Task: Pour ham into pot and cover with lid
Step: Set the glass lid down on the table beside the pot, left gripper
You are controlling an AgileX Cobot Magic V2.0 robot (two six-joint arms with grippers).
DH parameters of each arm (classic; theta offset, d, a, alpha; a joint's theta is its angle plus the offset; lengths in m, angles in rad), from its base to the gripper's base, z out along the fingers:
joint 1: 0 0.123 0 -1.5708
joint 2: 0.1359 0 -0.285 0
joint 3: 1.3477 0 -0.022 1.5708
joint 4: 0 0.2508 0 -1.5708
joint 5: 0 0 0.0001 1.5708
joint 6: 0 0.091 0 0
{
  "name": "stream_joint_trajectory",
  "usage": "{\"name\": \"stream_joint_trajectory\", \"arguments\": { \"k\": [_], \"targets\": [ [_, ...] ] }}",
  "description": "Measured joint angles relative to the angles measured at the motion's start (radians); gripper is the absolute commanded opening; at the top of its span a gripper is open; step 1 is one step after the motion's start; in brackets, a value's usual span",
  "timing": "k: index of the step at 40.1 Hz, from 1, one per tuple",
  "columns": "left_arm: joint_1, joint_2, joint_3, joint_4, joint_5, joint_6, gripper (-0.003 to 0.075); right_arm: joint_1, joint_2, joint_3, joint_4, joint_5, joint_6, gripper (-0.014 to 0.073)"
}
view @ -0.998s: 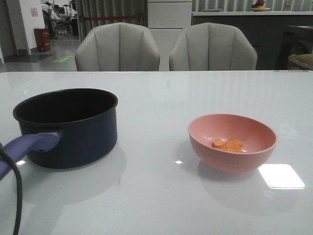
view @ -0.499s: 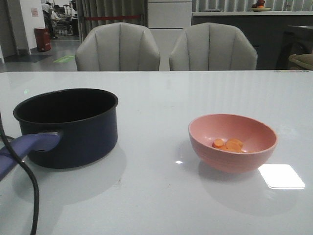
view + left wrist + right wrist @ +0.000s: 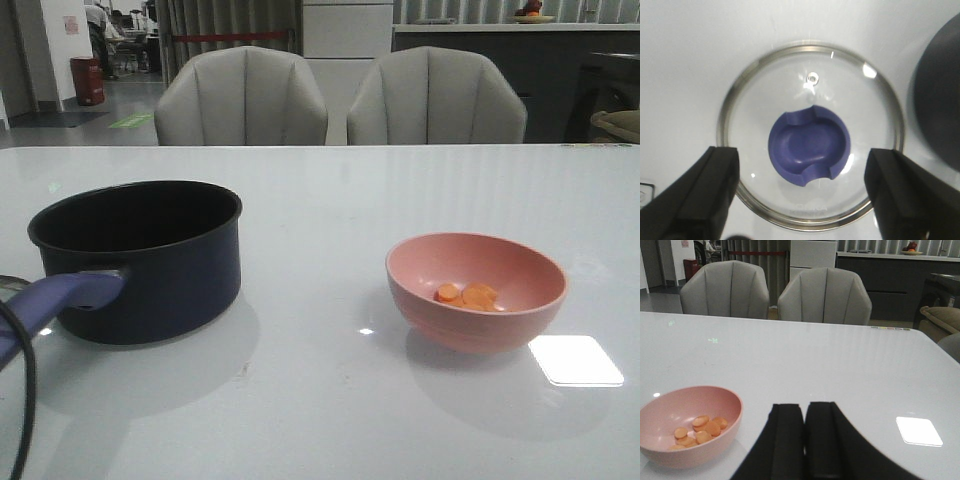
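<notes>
The dark navy pot [image 3: 150,275] stands at the table's left, its purplish handle [image 3: 60,298] pointing to the near left. Several orange ham slices [image 3: 468,295] lie in a pink bowl [image 3: 500,330] at the right. In the left wrist view the glass lid [image 3: 755,100], with its silver rim and blue notched knob [image 3: 809,145], lies flat on the table beside the pot's wall [image 3: 940,100]. My left gripper [image 3: 802,165] is open above the lid, with one finger on each side of the knob. My right gripper [image 3: 804,412] is shut and empty, beside the bowl [image 3: 700,455] with the ham [image 3: 700,429].
A black cable [image 3: 22,400] hangs at the near left, in front of the pot handle. Two grey chairs [image 3: 240,95] stand behind the table's far edge. A bright light patch [image 3: 575,360] lies right of the bowl.
The black cable at the near left has swung sideways and back. The pot, bowl and ham have not moved.
</notes>
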Motion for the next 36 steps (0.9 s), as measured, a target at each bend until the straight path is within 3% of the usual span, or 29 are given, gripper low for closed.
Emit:
{"name": "stream_joint_trajectory", "arguments": {
  "k": [22,36],
  "targets": [
    [-0.007,-0.735,0.367,-0.108,-0.256,0.0,0.0533,0.0,0.0,0.0,0.0,-0.002,0.0,0.0143],
    [-0.205,-1.1,0.604,0.001,-0.331,0.0,0.0533,0.0,0.0,0.0,0.0,-0.002,0.0,0.0143]
  ]
}}
